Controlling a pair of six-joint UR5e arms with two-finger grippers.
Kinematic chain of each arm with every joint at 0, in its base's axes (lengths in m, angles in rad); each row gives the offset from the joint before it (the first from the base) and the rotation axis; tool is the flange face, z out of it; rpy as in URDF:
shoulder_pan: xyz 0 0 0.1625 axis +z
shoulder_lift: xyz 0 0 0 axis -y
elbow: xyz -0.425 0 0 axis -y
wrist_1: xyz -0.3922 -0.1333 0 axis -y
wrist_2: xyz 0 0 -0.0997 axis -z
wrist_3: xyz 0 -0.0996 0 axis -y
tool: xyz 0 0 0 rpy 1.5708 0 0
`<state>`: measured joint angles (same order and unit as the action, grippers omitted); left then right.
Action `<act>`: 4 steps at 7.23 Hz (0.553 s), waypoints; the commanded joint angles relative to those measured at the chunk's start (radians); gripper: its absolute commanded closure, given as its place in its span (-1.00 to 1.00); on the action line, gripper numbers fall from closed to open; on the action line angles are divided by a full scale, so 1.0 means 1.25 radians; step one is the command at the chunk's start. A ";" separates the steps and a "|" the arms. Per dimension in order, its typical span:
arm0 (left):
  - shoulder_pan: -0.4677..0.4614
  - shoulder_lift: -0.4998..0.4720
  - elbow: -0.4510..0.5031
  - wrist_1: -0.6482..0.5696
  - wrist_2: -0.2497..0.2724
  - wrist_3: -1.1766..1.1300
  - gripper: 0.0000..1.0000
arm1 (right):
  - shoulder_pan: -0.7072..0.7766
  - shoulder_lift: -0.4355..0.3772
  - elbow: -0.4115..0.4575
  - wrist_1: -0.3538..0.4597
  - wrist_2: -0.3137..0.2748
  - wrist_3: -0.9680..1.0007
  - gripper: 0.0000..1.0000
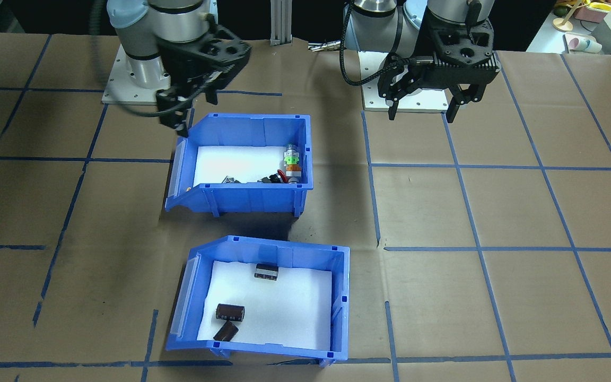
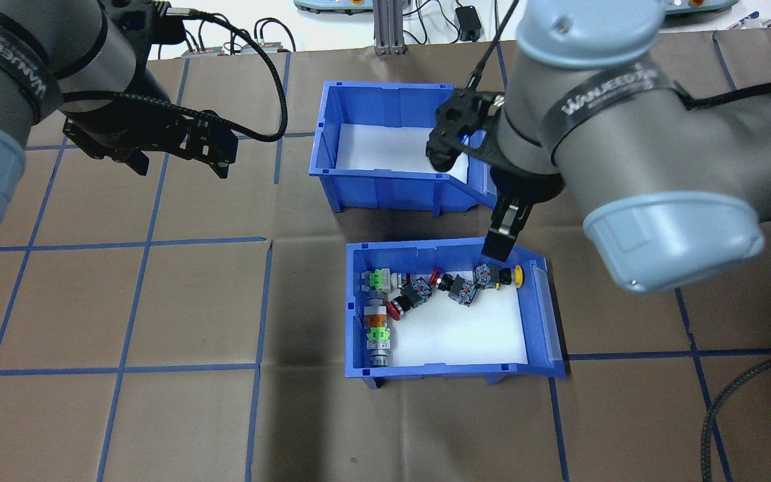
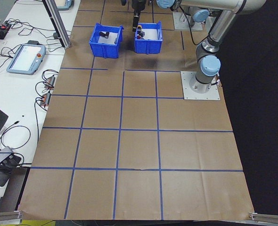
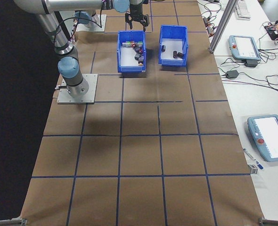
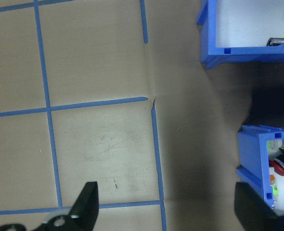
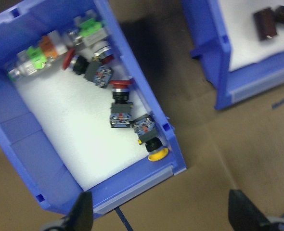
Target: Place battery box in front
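From my console I saw the battery box [image 1: 268, 300] sitting on the brown table [image 1: 496, 212] at the side far from the robot's base, its three dark cylinders [image 1: 230, 312] lying loose on the white foam liner [image 1: 284, 313]. The switch bin [image 1: 247, 164] stood just beside it, nearer the robot, the two apart with a strip of table between them. I had the right gripper [image 1: 186, 109] hanging above the sloped end of the switch bin with its fingers spread and nothing between them; its wrist camera looked down on the coloured button switches [image 6: 122, 108]. The left gripper [image 1: 425, 106] hovered over bare table, well apart from both bins, its fingers likewise parted and empty.
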<state>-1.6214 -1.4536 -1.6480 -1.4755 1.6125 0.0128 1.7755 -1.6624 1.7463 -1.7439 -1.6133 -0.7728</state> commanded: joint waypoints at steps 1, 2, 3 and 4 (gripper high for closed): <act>0.000 0.004 -0.007 0.005 0.001 -0.012 -0.99 | -0.094 0.006 -0.049 0.011 0.007 0.323 -1.00; 0.000 0.004 -0.007 0.005 0.001 -0.014 -0.99 | -0.106 0.009 -0.071 0.012 0.006 0.416 -1.00; 0.000 0.004 -0.011 0.005 -0.004 -0.025 -0.99 | -0.117 0.028 -0.091 0.013 0.006 0.535 -1.00; -0.001 0.007 -0.013 0.005 -0.004 -0.026 -0.99 | -0.118 0.057 -0.110 0.015 0.006 0.597 -1.00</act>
<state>-1.6217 -1.4471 -1.6604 -1.4697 1.6095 -0.0140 1.6368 -1.6263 1.6384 -1.7277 -1.6060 -0.1523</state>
